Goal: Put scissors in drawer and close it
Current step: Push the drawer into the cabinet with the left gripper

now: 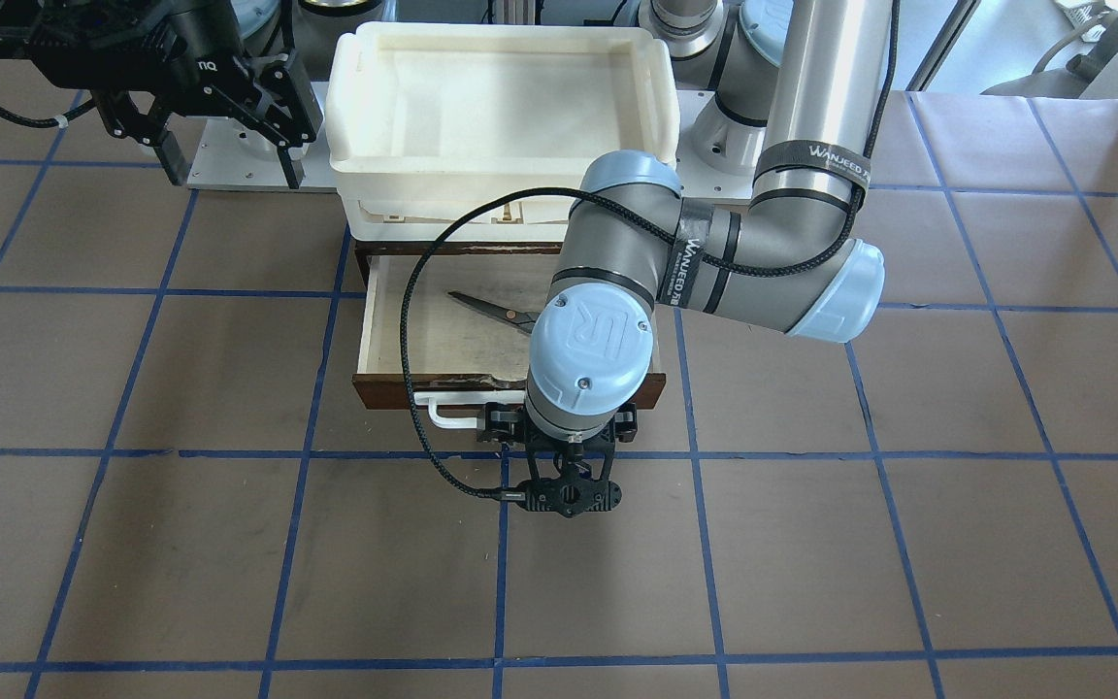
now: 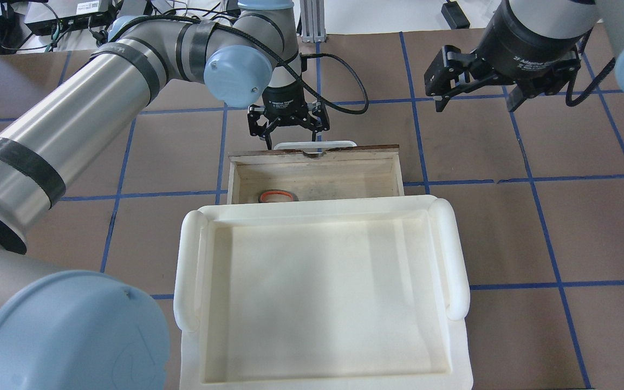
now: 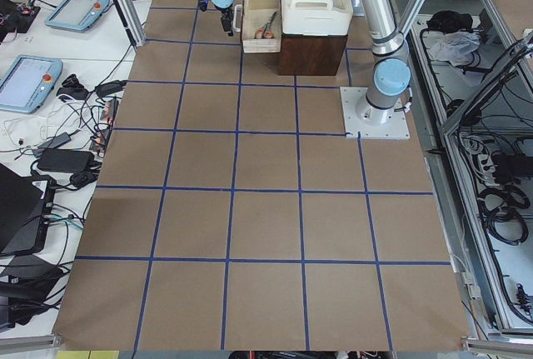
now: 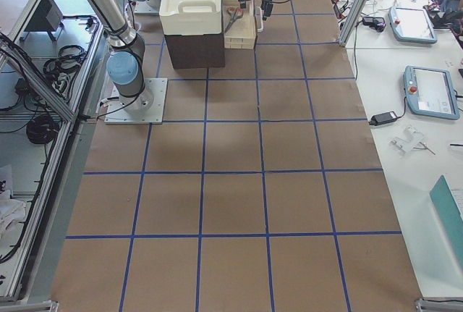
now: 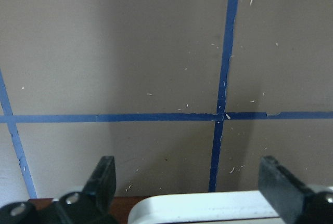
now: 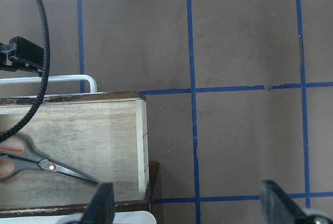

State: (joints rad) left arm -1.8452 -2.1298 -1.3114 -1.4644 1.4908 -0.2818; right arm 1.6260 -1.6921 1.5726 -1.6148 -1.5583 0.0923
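The drawer (image 2: 317,157) stands pulled out, and its dark brown front (image 1: 394,393) carries a white bar handle (image 2: 339,143). The scissors (image 1: 491,311) lie flat on its pale floor; one orange-lined loop (image 2: 275,196) shows in the overhead view, and most of the pair (image 6: 31,164) in the right wrist view. My left gripper (image 2: 290,140) is open and points down just outside the drawer front, at one end of the handle (image 5: 208,206), holding nothing. My right gripper (image 2: 475,105) is open and empty, raised off to the drawer's side.
A large white plastic tray (image 2: 187,271) sits on top of the dark brown cabinet (image 3: 312,52) that houses the drawer. The table is brown with blue grid lines (image 1: 501,563). The left arm's cable (image 1: 413,320) loops over the drawer.
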